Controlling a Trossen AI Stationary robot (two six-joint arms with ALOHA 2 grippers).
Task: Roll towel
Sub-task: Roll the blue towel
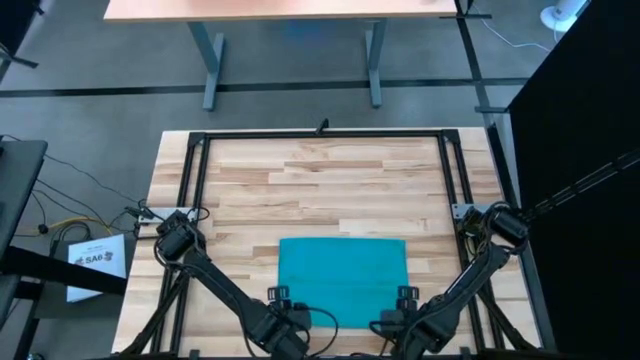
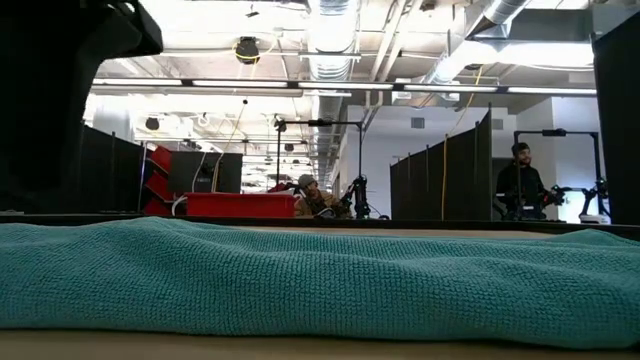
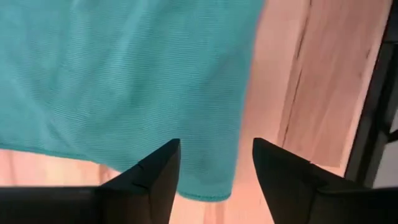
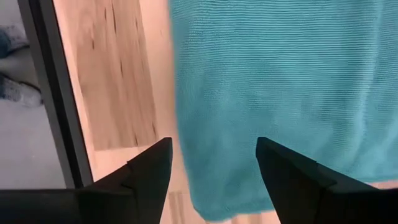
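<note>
Rolling not begun: thin teal rectangular towel [image 1: 343, 280] lies flat on the wooden table [image 1: 330, 180]; left pincer [image 3: 216, 163] and right pincer [image 4: 214, 163] spread at its near corners.

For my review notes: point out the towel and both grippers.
towel [image 1: 342, 270], high view, middle of the cloth.
left gripper [image 3: 216, 163], left wrist view, between its open fingertips.
right gripper [image 4: 214, 163], right wrist view, between its open fingertips.

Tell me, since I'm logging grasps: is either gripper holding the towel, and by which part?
Nothing is held. The left gripper and the right gripper stand open above the near corners of the flat towel.
</note>
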